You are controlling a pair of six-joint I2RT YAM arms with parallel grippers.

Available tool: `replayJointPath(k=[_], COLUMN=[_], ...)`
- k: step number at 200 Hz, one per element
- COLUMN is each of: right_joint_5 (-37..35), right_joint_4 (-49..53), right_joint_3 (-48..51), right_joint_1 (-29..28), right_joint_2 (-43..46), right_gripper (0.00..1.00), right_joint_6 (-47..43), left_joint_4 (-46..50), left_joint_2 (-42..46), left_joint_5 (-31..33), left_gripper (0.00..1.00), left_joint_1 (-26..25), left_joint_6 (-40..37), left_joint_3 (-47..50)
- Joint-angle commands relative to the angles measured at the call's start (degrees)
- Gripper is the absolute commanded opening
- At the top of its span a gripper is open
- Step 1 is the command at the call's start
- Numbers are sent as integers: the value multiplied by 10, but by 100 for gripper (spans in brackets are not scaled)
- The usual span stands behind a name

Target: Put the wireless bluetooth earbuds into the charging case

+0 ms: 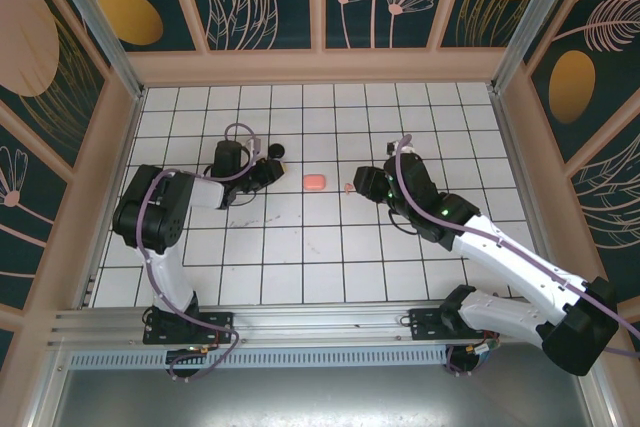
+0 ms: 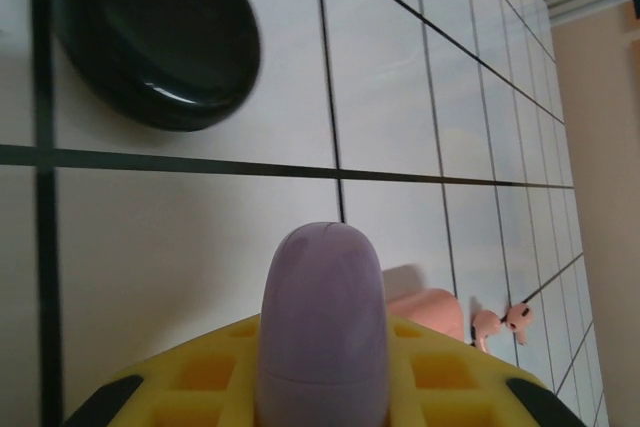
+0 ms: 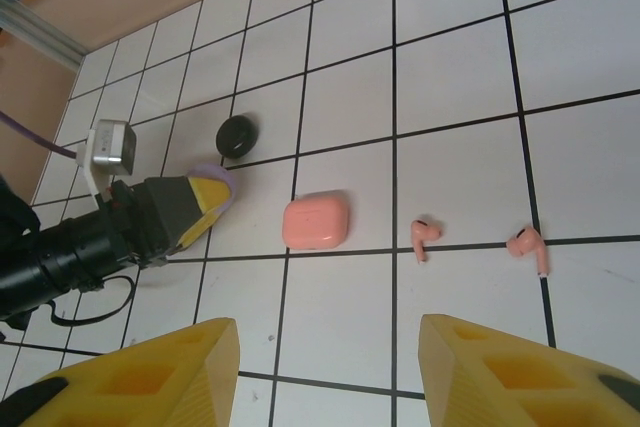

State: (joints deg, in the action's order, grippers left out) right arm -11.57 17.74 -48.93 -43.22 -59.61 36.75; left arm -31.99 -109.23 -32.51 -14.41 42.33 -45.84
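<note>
While the left fingers (image 2: 210, 372) clamp a lilac case (image 2: 320, 327), the right fingers (image 3: 160, 372) stand parted, empty, near two salmon-pink earbuds (image 3: 424, 237) beside a pink case (image 3: 316, 220).

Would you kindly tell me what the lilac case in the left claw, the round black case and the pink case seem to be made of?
The rounded lilac case looks like matte plastic: soft even shading, a faint seam. The round black case looks like glossy plastic, given its sharp bright glint. The salmon-pink rounded case seems smooth plastic, perhaps satin: only mild sheen.
</note>
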Motion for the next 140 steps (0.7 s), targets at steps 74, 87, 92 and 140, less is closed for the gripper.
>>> replayJointPath(k=[74, 87, 92, 140], right_joint_5=[-10, -10, -10, -8], right_joint_4=[-3, -1, -1, 1], right_joint_3=[-36, -41, -42, -57], right_joint_1=[-4, -3, -4, -6], right_joint_2=[-3, -4, -6, -14], right_gripper=[52, 53, 54, 57], right_joint_6=[-13, -15, -16, -21], left_joint_4=[63, 69, 71, 96], left_joint_2=[-36, -30, -27, 21], left_joint_5=[10, 18, 20, 59], left_gripper=[37, 39, 39, 40], left_joint_1=[12, 14, 15, 33], left_joint_6=[38, 40, 40, 35], left_joint_3=[-47, -45, -44, -22])
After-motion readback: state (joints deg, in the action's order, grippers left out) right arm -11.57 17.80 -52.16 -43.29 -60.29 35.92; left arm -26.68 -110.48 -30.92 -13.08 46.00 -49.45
